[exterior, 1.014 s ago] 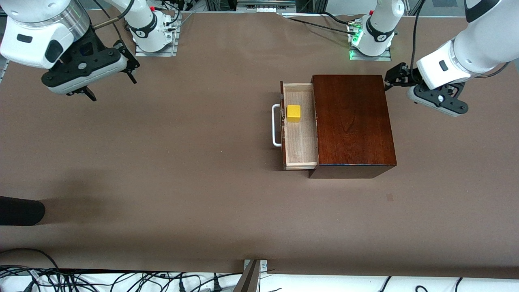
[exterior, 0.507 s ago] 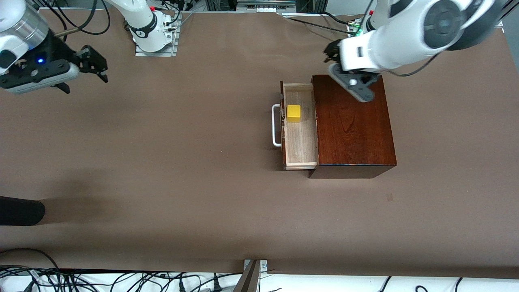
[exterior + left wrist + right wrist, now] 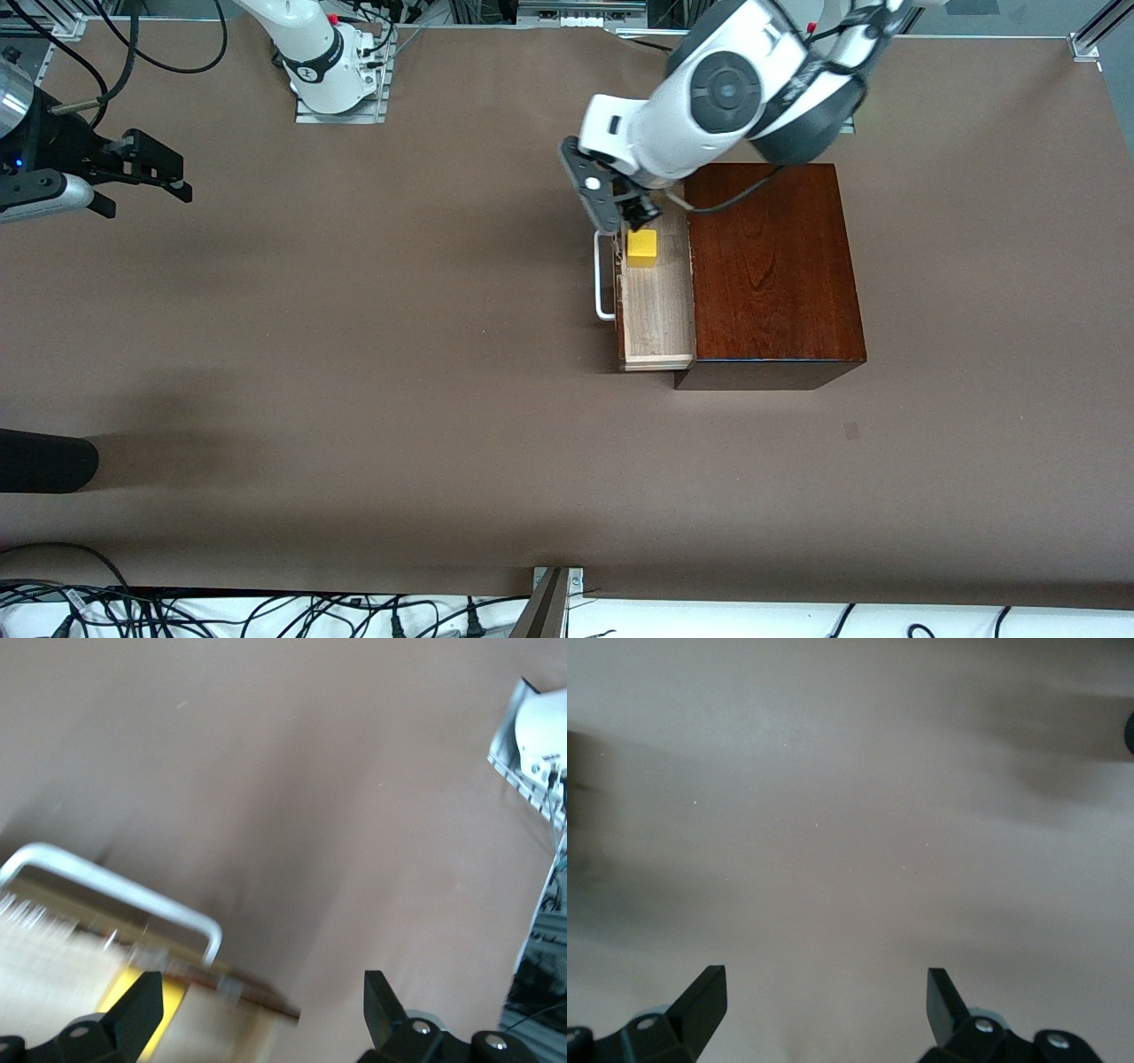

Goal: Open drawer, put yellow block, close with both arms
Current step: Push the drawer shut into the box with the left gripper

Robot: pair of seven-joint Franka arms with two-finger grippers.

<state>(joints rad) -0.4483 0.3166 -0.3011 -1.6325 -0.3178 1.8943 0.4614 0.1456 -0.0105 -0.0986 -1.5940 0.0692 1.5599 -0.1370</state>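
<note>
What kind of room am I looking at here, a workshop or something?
Most likely a robotics test lab: two white robot arms bolted to a table covered in brown sheeting, loose cables along its edge, and only a wooden box with a drawer to practise on.

From my remote station: left arm [image 3: 709, 106] has a glossy white shell, dark grey joint discs and a black cable. Right arm [image 3: 306, 44], upper left of frame, has a white base with red button, black ring marking and grey mounting plate.
</note>
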